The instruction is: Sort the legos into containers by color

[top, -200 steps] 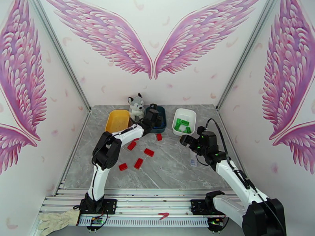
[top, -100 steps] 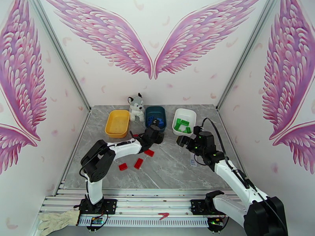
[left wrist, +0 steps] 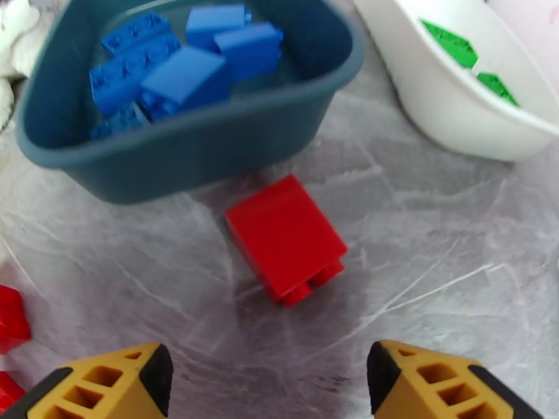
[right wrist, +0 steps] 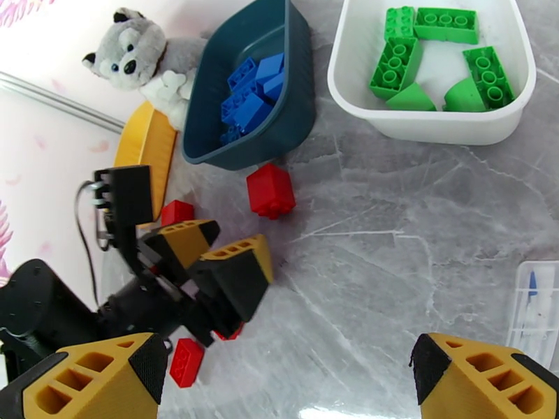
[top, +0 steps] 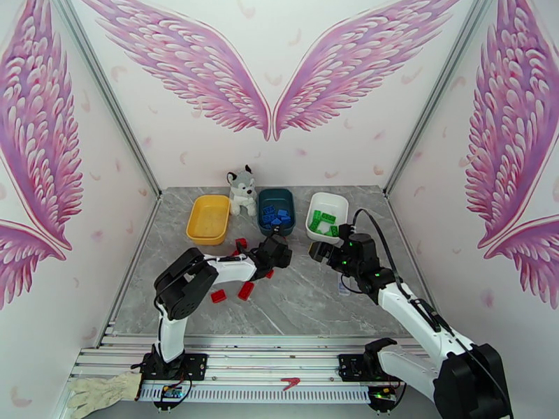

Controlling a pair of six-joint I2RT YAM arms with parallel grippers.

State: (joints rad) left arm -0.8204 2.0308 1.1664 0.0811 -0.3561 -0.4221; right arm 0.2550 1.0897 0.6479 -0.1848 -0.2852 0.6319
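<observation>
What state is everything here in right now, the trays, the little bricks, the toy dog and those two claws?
Yellow plastic tray: empty.
Dark teal plastic tray: holds blue studded bricks.
White plastic tray: holds green studded bricks.
Red studded bricks: loose on the table, unsorted.
Grey-white husky plush: sitting upright.
Left gripper: open, empty, facing a red brick.
Right gripper: open, empty.

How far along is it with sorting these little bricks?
Blue bricks sit in the teal tray and green bricks in the white tray, so those colours look done. Nothing is in hand: the left claw is open just short of a red brick beside the teal tray. Left to do: the red bricks on the table; the yellow tray looks empty.
</observation>
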